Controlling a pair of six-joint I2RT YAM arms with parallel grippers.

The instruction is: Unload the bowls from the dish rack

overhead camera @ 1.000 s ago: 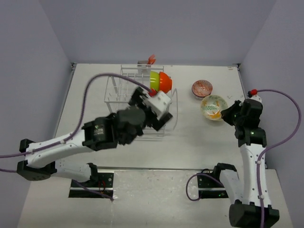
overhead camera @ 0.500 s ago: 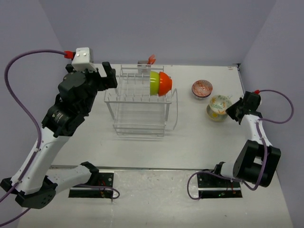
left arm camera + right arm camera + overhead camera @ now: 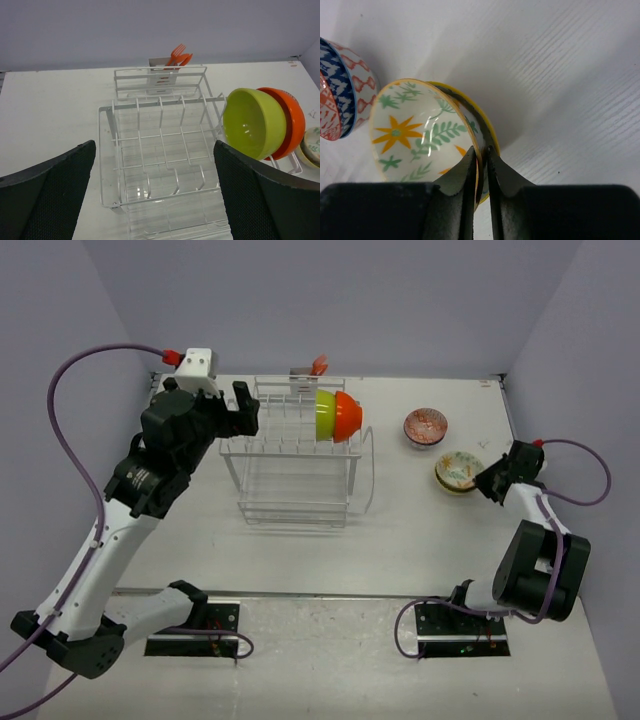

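The white wire dish rack [image 3: 296, 462] stands mid-table. A lime green bowl [image 3: 325, 415] and an orange bowl [image 3: 348, 415] stand on edge in its right end; the left wrist view shows the rack [image 3: 160, 145], green bowl [image 3: 252, 122] and orange bowl [image 3: 292, 120]. My left gripper [image 3: 240, 408] is open and empty, high over the rack's left end [image 3: 160, 200]. My right gripper [image 3: 488, 478] is shut on the rim of the pale floral bowl [image 3: 415, 132], which rests tilted in a yellowish bowl [image 3: 482, 125]. The red-zigzag bowl [image 3: 426, 426] is nested with a blue-patterned bowl [image 3: 332, 75].
A cutlery holder with orange plastic utensils [image 3: 176, 54] hangs at the rack's far side. The unloaded bowls sit close together at the right, near the table's right edge [image 3: 515, 430]. The back wall is just behind the rack.
My left arm swung off the rack's front and moved to the rack's far left. My right arm moved right and set the floral bowl lower, into the yellowish bowl.
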